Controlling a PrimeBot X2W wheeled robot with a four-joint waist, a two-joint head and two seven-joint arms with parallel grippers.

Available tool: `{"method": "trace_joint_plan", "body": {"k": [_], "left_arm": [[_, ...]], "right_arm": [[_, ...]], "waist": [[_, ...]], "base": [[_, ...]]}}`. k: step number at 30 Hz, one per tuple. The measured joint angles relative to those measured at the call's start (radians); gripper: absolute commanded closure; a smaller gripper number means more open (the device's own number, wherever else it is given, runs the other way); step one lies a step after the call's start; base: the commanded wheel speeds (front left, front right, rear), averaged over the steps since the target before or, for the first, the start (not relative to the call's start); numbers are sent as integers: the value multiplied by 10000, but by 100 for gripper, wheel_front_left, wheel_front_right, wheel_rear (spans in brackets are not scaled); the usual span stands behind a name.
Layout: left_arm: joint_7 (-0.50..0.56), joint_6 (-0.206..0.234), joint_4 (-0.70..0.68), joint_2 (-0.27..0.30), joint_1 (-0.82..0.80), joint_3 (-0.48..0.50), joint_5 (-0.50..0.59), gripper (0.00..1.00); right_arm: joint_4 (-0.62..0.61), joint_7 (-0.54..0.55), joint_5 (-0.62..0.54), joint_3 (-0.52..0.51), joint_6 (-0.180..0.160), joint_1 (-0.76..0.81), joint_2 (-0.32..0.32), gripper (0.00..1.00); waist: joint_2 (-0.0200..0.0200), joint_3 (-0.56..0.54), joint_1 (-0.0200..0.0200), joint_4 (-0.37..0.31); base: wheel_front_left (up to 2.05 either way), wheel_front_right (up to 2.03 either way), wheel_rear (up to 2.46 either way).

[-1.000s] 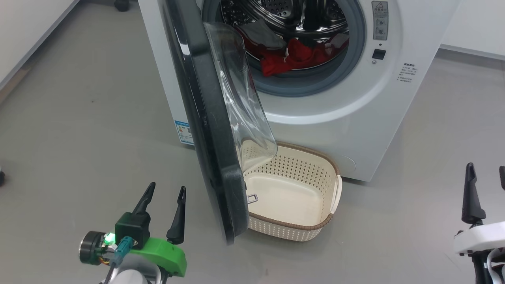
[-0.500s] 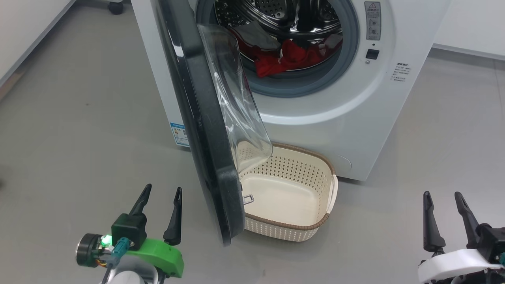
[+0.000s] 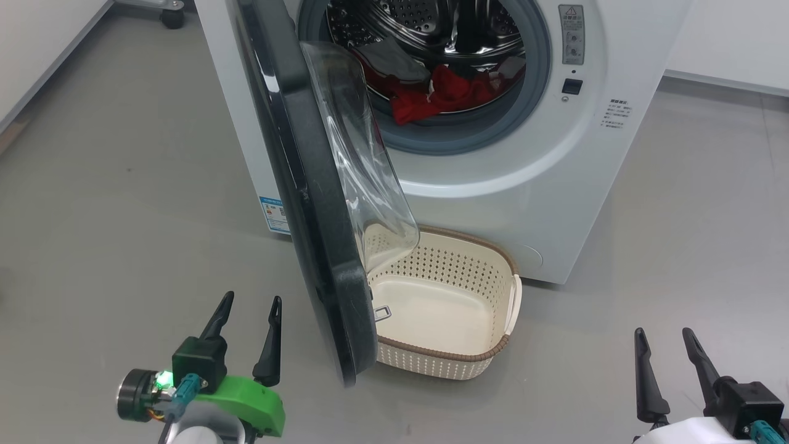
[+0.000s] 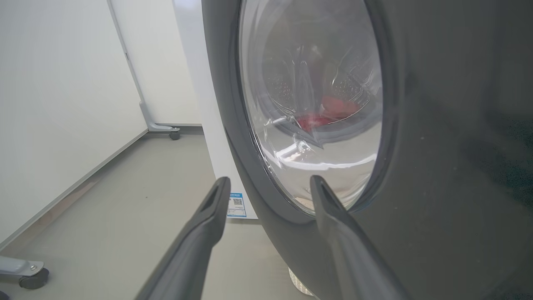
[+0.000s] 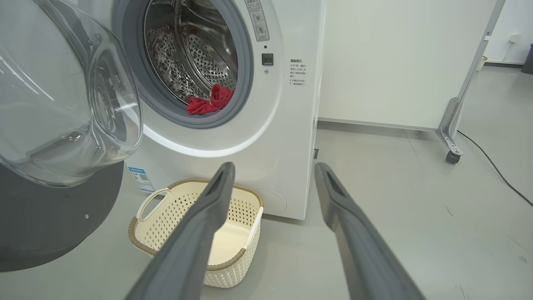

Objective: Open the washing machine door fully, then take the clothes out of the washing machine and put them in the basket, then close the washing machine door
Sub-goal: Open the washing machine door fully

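The white washing machine (image 3: 524,185) stands ahead with its black door (image 3: 308,203) swung out toward me, about edge-on, the clear glass bowl (image 3: 357,154) bulging to the right. Red clothes (image 3: 437,92) with some grey fabric lie in the steel drum, red clothes (image 5: 208,102) also showing in the right wrist view. The cream basket (image 3: 487,357) sits on the floor below the opening, partly behind the door, with nothing in it. My left gripper (image 3: 249,302) is open, low left of the door's outer face (image 4: 437,166). At the lower right my right gripper (image 3: 662,333) is open, holding nothing.
Grey floor (image 3: 123,185) spreads to the left and right of the machine. A white partition on castor feet (image 5: 452,143) stands to the right with a black cable (image 5: 495,171) on the floor. Another castor (image 3: 171,17) shows at the back left.
The head camera has shifted, so the scene slid left. My right gripper has come further into view at the lower right, moving left and down. The door and clothes look unmoved.
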Motion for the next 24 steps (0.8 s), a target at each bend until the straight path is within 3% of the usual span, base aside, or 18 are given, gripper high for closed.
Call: {"method": "trace_joint_plan", "body": {"k": [16,17,19,24], "left_arm": [[0,0,63,0,50,81,21,0],[0,0,65,0,50,82,27,10],[0,0,81,0,55,86,27,100],[0,-42,127,-2,106,82,29,100]], "right_arm": [[-148,0,-341,-82,2,194,259,0],[-153,0,-362,-88,4,196,265,0],[-163,0,-366,-100,6,201,290,0],[-167,0,-424,-134,17,281,343,0]], "waist": [[0,-66,0,-60],[0,-73,0,-58],[0,-88,0,-54],[0,-127,0,-53]], "base": [[0,0,0],[0,0,0],[0,0,0],[0,0,0]]}}
